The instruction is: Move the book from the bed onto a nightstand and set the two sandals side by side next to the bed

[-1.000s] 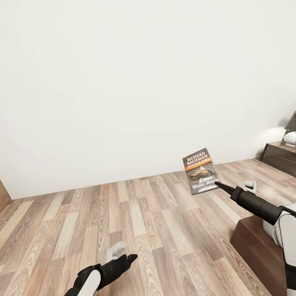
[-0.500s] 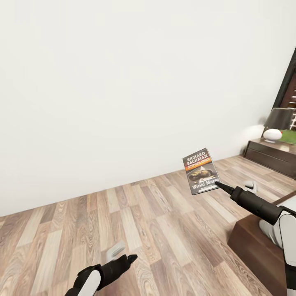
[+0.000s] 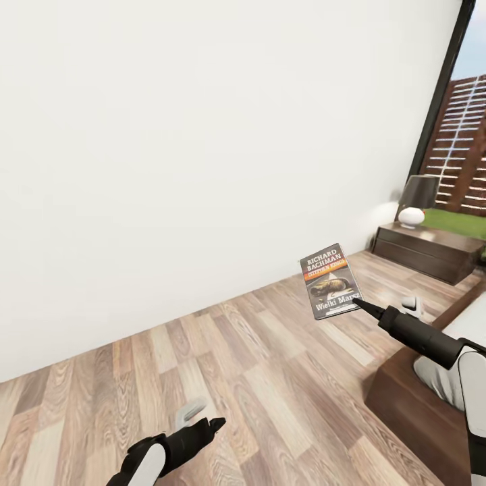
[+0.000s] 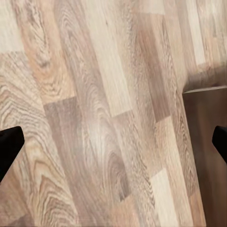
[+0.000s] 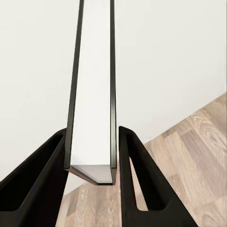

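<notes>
The right gripper [image 3: 359, 305] held the book [image 3: 330, 281] clenched between its jaws, upright, carrying it. The left gripper [image 3: 202, 418] hung released over the floor [image 3: 270, 378]. The nightstand [image 3: 422, 251] stood well beyond the book; next, probably approach and set it down there.

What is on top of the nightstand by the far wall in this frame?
On the nightstand stands a lamp with a dark shade and a round white base. The rest of its top looks bare, though its right end is cut off by the bed and the picture's edge.
</notes>
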Controlling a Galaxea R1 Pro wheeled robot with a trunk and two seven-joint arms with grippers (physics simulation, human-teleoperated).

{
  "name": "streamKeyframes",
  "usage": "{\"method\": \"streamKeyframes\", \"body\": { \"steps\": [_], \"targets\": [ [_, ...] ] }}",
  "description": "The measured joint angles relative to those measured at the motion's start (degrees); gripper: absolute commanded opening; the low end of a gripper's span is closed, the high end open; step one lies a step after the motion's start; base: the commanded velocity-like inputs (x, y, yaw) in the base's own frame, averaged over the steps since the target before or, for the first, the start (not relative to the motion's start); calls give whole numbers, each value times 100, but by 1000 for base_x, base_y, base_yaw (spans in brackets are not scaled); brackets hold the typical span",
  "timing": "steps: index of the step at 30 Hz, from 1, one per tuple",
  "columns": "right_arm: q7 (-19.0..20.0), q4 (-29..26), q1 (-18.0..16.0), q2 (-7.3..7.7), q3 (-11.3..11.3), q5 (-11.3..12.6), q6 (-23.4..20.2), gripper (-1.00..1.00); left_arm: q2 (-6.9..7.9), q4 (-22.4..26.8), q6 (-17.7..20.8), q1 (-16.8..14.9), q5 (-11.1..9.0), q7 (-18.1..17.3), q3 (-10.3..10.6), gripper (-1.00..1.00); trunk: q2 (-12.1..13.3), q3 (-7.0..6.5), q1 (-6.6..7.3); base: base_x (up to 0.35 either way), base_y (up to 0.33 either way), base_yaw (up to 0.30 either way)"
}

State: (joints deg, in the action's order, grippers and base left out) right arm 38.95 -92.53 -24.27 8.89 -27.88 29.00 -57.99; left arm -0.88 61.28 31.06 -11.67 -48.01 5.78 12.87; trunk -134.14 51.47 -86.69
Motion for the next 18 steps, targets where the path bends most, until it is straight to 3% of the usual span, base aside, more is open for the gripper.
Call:
{"method": "streamKeyframes", "body": {
  "steps": [7,14,18],
  "targets": [
    [0,0,0,0,0,0,1,-100,2,23,-8,0,5,0,7,100,0,0,0,269,147,-267],
    [0,0,0,0,-2,-1,3,-100,87,797,-50,158,8,-6,37,100,0,0,0,270,147,-267],
    [0,0,0,0,-4,-4,6,-100,90,915,-53,209,12,3,42,100,0,0,0,270,150,-267]
  ]
}}
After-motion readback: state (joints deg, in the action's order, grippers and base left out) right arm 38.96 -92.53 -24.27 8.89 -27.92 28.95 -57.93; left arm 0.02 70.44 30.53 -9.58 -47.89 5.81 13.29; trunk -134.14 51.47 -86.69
